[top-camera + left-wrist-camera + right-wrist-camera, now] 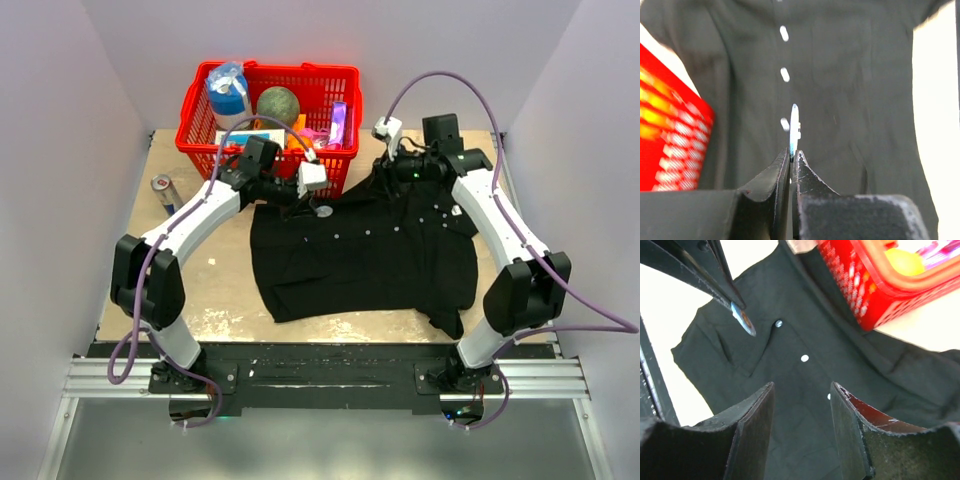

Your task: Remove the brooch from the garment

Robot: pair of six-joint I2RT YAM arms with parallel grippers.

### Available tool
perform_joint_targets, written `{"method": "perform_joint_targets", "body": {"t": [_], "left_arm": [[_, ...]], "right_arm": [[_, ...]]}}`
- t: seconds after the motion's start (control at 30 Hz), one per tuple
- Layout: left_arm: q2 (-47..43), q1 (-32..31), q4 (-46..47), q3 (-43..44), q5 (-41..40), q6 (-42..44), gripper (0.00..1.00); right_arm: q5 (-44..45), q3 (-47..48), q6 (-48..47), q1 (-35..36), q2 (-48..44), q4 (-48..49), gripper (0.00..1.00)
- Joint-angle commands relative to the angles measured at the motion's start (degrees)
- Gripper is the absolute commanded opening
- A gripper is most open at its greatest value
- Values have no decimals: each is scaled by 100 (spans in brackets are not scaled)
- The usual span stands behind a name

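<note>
**Brooch** (794,126): a thin, round, silvery disc, seen edge-on and upright in the left wrist view. Its lower rim was pinched between the closed tips of the left gripper (792,156). In the right wrist view it hung tilted above the cloth, near the hem.

**Garment** (370,265): a black short-sleeved shirt, spread front-up and lightly rumpled. Its row of small white buttons ran side to side in the overhead view.

I record white shells and black joints on the left arm (195,222) and right arm (490,215), each with a lilac cable (440,74). The fingers (852,440) are matte black, edges scuffed.
</note>
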Motion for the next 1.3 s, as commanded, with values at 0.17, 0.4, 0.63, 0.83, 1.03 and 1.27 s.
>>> {"method": "perform_joint_targets", "body": {"t": [0.17,0.4,0.63,0.83,1.03,1.27], "left_arm": [[-1191,696,-1220,-1157,-2348,1129,0],[-1333,934,-965,-1615,-4970,-268,0],[-1975,1453,-569,-2520,-6070,433,0],[-2124,1576,-551,-2574,-5894,328,0],[-2396,1813,-385,-3073,-6219,644,0],[-2942,2103,64,-3813,-7447,1181,0]], "right_arm": [[-173,-757,336,261,-224,426,57],[-138,-758,653,270,-66,681,59],[12,-397,899,270,312,690,63],[73,-142,1470,296,681,866,80],[91,156,1339,481,945,804,83],[100,-28,1436,534,989,883,84]]}}
